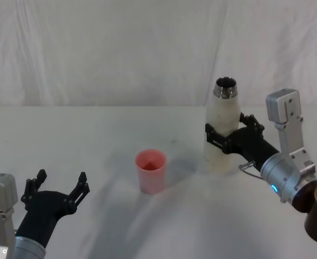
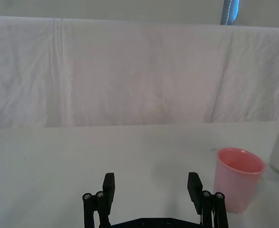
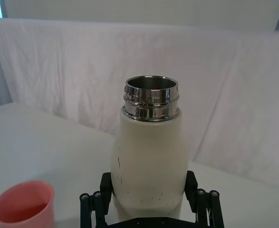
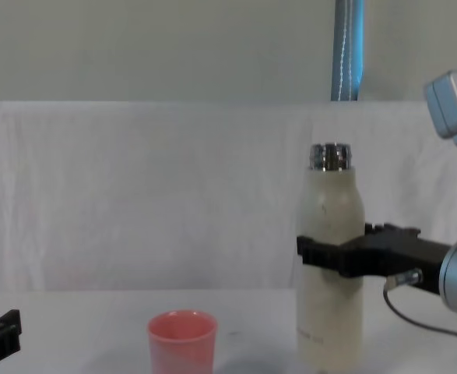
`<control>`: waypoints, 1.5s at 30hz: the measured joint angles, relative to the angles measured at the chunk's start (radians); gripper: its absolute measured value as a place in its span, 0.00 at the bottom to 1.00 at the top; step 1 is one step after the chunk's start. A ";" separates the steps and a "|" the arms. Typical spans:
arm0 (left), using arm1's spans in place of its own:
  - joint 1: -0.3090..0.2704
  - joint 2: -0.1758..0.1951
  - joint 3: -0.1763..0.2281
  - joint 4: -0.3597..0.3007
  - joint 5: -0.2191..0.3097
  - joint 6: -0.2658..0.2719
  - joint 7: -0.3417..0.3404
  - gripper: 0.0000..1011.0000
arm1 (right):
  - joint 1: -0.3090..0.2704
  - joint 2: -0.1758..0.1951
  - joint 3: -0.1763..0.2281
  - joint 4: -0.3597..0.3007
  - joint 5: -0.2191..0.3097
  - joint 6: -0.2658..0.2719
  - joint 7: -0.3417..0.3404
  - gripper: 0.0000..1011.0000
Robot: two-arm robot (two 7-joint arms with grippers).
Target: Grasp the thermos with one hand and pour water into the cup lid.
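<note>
One thermos (image 1: 222, 129) was gripped mid-body by the right gripper (image 1: 223, 138).
It was kept upright on the desk (image 1: 93, 140); the cup lid (image 1: 150, 170) stood beside those jaws; the left gripper (image 1: 61, 188) was held spread wide.

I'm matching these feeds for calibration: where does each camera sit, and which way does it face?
Head: high, looking down at the white table; shows both arms, left gripper open, right gripper around the tall cream-white steel-necked thermos.
Chest: low, looking forward across the table; right gripper at the thermos.
Left wrist: behind the left gripper, facing the backdrop.
Right wrist: behind the right gripper, facing the thermos.
All share the small salmon-pink plastic cup lid.
</note>
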 joint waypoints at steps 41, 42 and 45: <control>0.000 0.000 0.000 0.000 0.000 0.000 0.000 0.99 | 0.115 0.165 -0.193 0.015 -0.580 -0.220 0.008 0.94; 0.000 0.000 0.000 0.000 0.000 0.000 0.000 0.99 | 0.115 0.165 -0.195 0.016 -0.587 -0.221 0.004 0.94; 0.000 0.000 0.000 0.000 0.000 0.000 0.000 0.99 | 0.116 0.165 -0.205 0.026 -0.631 -0.225 -0.014 0.94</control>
